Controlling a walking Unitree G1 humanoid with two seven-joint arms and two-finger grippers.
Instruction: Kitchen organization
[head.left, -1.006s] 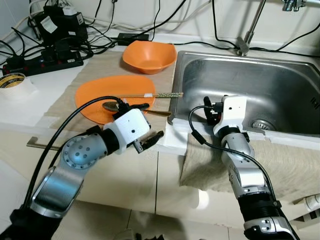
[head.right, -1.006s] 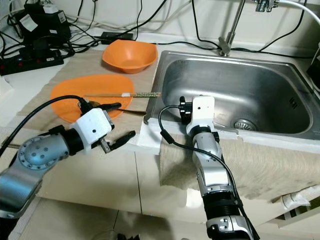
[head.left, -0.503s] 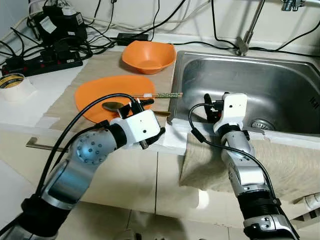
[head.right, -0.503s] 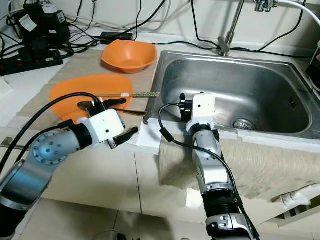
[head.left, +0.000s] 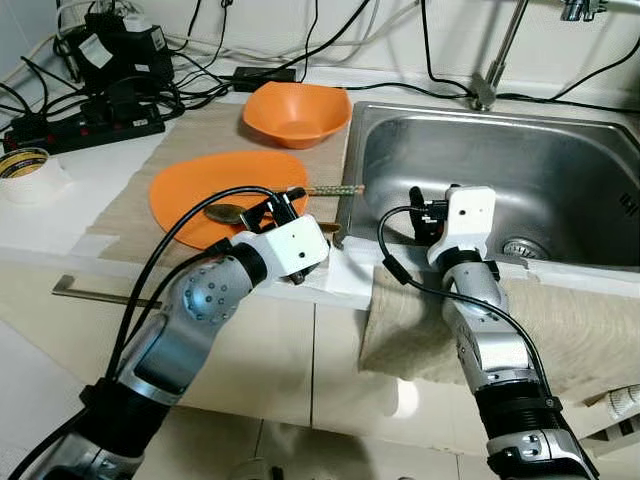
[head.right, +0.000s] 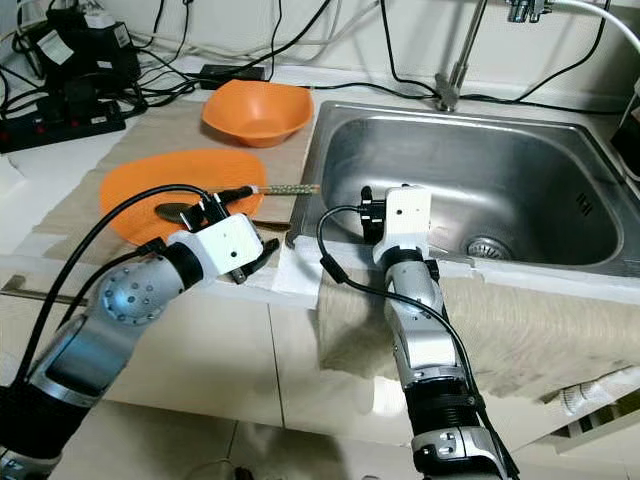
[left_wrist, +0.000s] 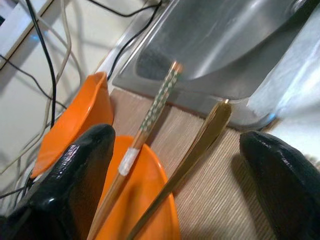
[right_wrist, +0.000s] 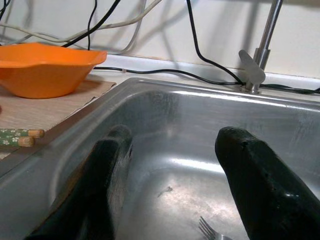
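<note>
A gold spoon (head.left: 225, 213) lies with its bowl on the flat orange plate (head.left: 190, 185); its handle (left_wrist: 200, 145) runs toward the sink's rim. A pair of chopsticks (head.left: 330, 189) rests across the plate's right edge, handle ends toward the sink (head.left: 520, 170). My left gripper (head.left: 306, 230) is open at the plate's right edge, low over the counter. In the left wrist view its fingers (left_wrist: 70, 185) straddle the spoon handle and the chopsticks (left_wrist: 150, 120) without touching them. My right gripper (right_wrist: 180, 170) hangs open over the sink's near-left rim, holding nothing. An orange bowl (head.left: 297, 112) sits behind the plate.
A beige mat (head.left: 140, 200) lies under plate and bowl. Power strips and tangled cables (head.left: 110, 80) crowd the back left, with a tape roll (head.left: 22, 160) at far left. A faucet (head.left: 495, 70) stands behind the sink, a fork (right_wrist: 210, 230) lies in it, and a cloth (head.left: 570, 330) drapes the counter front.
My left gripper has moved forward and to the right, from in front of the counter edge to the spoon handle and chopsticks. The right arm has stayed still.
</note>
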